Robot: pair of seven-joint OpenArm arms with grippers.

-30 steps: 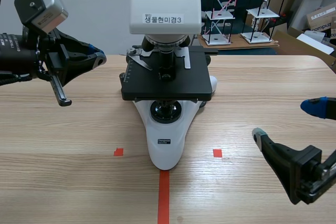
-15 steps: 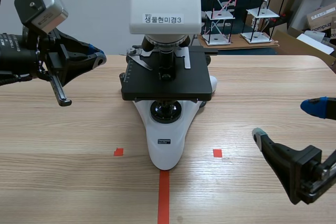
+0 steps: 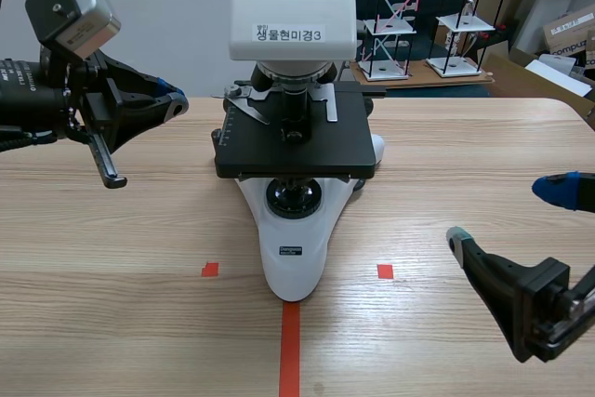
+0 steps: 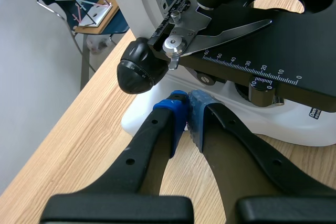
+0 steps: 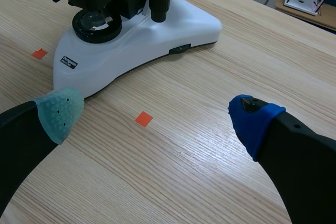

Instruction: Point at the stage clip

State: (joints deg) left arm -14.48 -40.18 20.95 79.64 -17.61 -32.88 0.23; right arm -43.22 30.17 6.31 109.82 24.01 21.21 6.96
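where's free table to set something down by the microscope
The widest bare wood is the near-left table, between the left gripper and the microscope base. Another patch lies far right, between the microscope and the table edge, beyond the right gripper. Crowded: beside the stage, where the left gripper's shut jaws sit, and near right, where open jaws spread.

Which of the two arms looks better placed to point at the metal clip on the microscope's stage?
Left, probably. The left arm's fingers are shut at stage height, just short of the silver metal stage clip. The right arm's fingers hang open, low, by the microscope's white base.
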